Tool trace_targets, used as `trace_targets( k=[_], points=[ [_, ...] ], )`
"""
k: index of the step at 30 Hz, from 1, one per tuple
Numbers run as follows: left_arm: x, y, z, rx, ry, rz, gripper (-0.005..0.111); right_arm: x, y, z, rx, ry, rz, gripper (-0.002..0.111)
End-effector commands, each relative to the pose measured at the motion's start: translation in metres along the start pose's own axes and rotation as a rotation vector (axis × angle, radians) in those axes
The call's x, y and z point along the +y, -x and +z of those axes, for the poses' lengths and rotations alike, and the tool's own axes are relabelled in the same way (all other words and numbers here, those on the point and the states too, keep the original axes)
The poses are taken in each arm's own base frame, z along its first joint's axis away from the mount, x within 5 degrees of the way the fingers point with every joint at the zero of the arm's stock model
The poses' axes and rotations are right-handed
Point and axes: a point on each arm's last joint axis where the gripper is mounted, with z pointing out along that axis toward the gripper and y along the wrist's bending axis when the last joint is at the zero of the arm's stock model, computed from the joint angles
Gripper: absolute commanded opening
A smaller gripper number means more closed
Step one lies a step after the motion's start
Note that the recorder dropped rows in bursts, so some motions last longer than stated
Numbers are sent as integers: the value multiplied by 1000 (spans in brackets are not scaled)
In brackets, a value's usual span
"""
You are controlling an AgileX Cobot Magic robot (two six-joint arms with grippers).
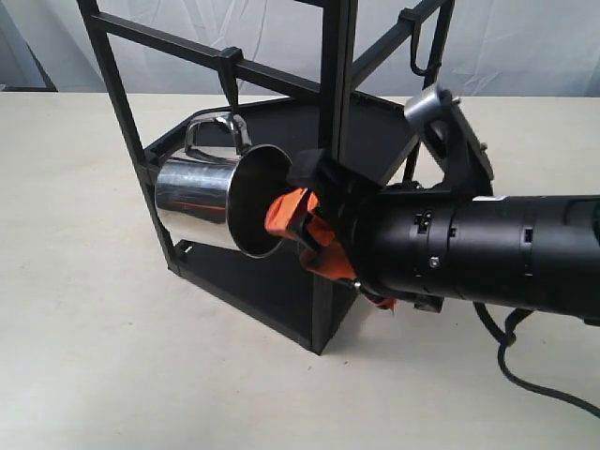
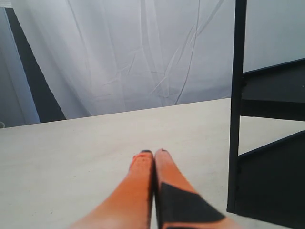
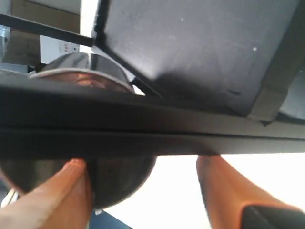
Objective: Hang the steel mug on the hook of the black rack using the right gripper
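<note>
The steel mug [image 1: 202,199] lies on its side in the air, loop handle up, under the black rack's [image 1: 335,103] front crossbar. The hook [image 1: 230,77] clips onto that bar and reaches down to the handle [image 1: 214,128]; I cannot tell if the tip is through the loop. My right gripper [image 1: 295,220] is at the mug's open mouth with its orange fingers spread. In the right wrist view the right gripper [image 3: 142,164] is open, one finger [image 3: 71,186] beside the mug [image 3: 119,183] and a rack bar [image 3: 152,133] crossing in front. The left gripper [image 2: 153,152] is shut and empty over the table.
A second black hook [image 1: 419,42] hangs on the rack's upper right bar. The rack's lower shelf [image 1: 272,281] sits under the mug. A rack post [image 2: 237,105] stands close to the left gripper. A black cable [image 1: 525,375] trails on the table below the right arm.
</note>
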Motion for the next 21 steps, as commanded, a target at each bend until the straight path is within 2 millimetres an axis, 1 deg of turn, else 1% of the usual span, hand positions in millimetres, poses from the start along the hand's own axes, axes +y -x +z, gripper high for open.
trace_targets(
  k=[1, 2, 3, 4, 5, 6, 9, 10, 13, 17, 21],
  points=[
    [0, 1, 0, -10, -4, -2, 2, 8, 5, -19, -70, 48, -84, 60],
    [0, 1, 0, -10, -4, -2, 2, 11, 5, -24, -76, 63, -103, 60],
    [0, 1, 0, -10, -4, -2, 2, 14, 5, -30, -81, 84, -135, 57],
    [0, 1, 0, -10, -4, -2, 2, 17, 5, -36, -85, 104, -169, 51],
    [0, 1, 0, -10, -4, -2, 2, 20, 4, -45, -92, 128, -229, 38],
    [0, 1, 0, -10, -4, -2, 2, 22, 4, -49, -93, 139, -273, 30],
    [0, 1, 0, -10, -4, -2, 2, 26, -2, -65, -72, 179, -409, 0],
    [0, 1, 0, -10, -4, -2, 2, 28, -4, -71, -58, 198, -436, 0],
    [0, 1, 0, -10, -4, -2, 2, 31, -7, -82, -53, 234, -452, 0],
    [0, 1, 0, -10, -4, -2, 2, 33, -7, -92, -76, 264, -464, 0],
    [0, 1, 0, -10, -4, -2, 2, 32, -6, -102, -133, 237, -705, 0]
  ],
)
